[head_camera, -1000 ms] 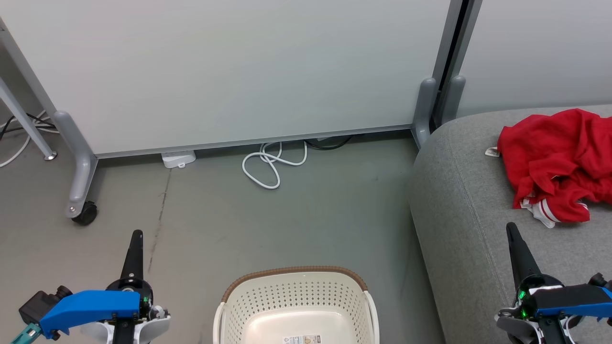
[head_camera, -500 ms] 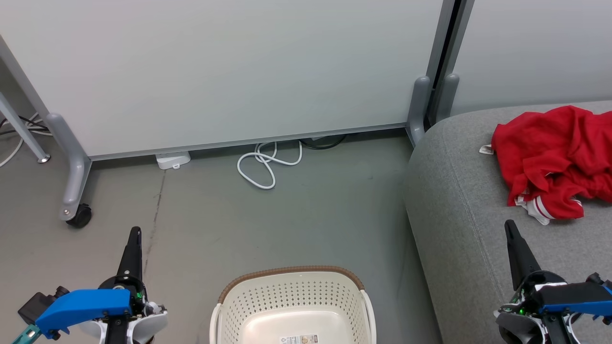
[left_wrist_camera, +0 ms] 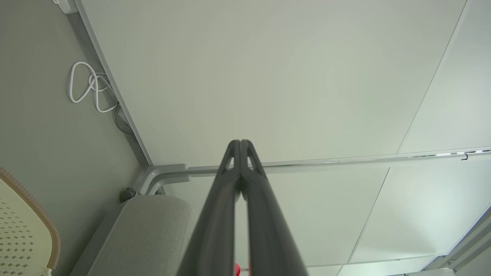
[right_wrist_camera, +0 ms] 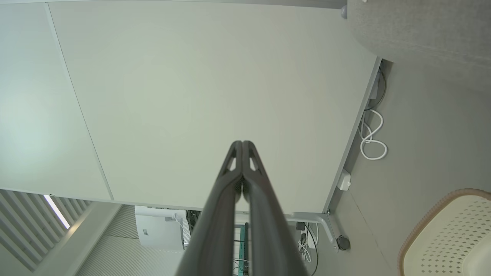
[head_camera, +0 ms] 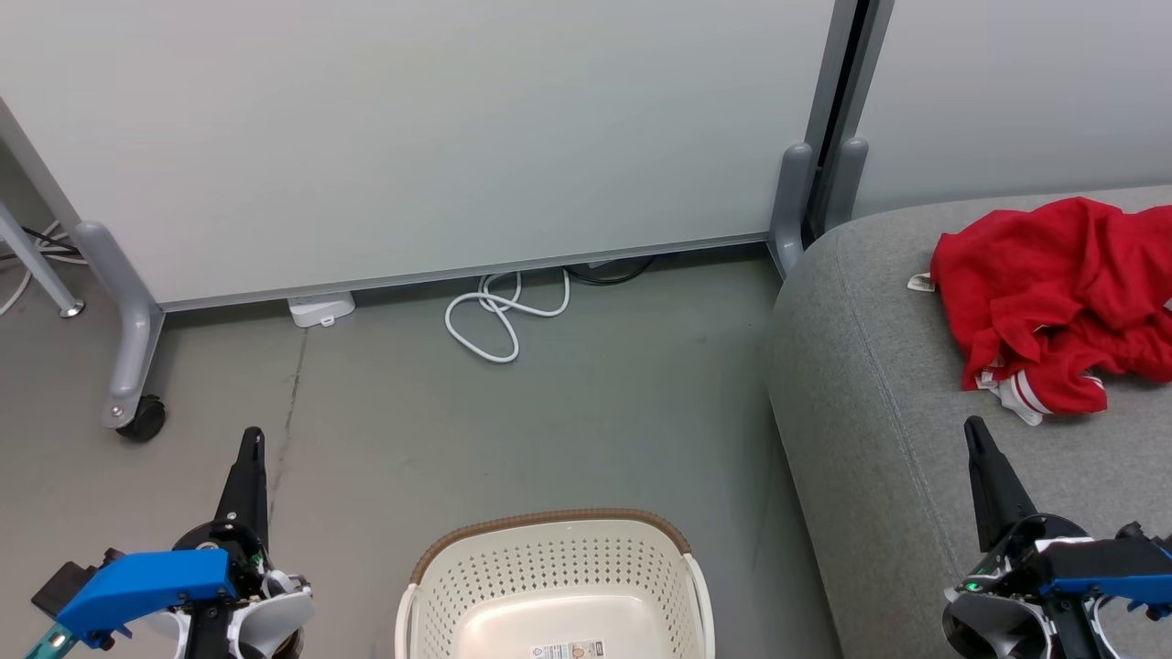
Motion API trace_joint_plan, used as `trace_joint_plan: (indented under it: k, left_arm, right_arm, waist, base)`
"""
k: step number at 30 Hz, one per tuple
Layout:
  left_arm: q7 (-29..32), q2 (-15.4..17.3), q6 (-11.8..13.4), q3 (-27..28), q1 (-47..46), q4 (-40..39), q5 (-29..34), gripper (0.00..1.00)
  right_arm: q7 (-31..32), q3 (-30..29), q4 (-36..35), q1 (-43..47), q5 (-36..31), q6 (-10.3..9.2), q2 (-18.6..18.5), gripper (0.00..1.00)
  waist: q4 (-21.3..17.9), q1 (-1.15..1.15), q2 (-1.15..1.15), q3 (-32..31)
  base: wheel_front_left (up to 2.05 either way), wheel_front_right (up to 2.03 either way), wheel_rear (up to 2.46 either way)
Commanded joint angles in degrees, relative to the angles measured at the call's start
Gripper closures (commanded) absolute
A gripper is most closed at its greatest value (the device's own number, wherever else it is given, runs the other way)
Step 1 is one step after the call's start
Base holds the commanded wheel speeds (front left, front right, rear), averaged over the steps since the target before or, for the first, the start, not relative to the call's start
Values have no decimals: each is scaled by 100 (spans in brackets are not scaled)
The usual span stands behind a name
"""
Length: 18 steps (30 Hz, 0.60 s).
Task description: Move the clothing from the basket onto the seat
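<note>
The red clothing (head_camera: 1053, 302) with white striped trim lies crumpled on the light-grey seat (head_camera: 879, 439) at the right of the head view. The cream basket (head_camera: 549, 586) with a brown rim stands on the floor at bottom centre, and I see only a label on its bottom. My left gripper (head_camera: 250, 439) is shut and holds nothing, over the floor left of the basket. My right gripper (head_camera: 972, 430) is shut and holds nothing, over the seat just below the clothing. The left wrist view has the shut gripper (left_wrist_camera: 240, 142), a basket corner (left_wrist_camera: 34, 214) and the seat (left_wrist_camera: 153, 230). The right wrist view has the shut gripper (right_wrist_camera: 242, 143) and the basket (right_wrist_camera: 448, 230).
A white partition panel (head_camera: 412, 137) on grey wheeled feet (head_camera: 128, 366) stands behind the floor. A coiled white cable (head_camera: 499, 316) and a white power adapter (head_camera: 320, 308) lie at its base. Grey floor stretches between the basket and the partition.
The whole head view has shifted a little to the left, so the camera has turned right. Both grippers stay shut; the clothing lies as before on the seat.
</note>
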Motion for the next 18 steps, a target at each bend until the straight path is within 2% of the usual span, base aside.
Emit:
trace_joint_plan:
  k: [1, 18]
  left_arm:
    - [40, -11, -58, 16, -79, -31, -88, 100]
    - [77, -15, -64, 43, -84, -29, -235, 100]
  right_arm:
    - [28, -14, 18, -78, 108, 4, -36, 100]
    - [69, -17, 32, -92, 243, 4, -37, 100]
  waist:
    - [-6, 0, 0, 0]
    - [-32, 0, 0, 4]
  base:
    - [0, 0, 0]
    - [0, 0, 0]
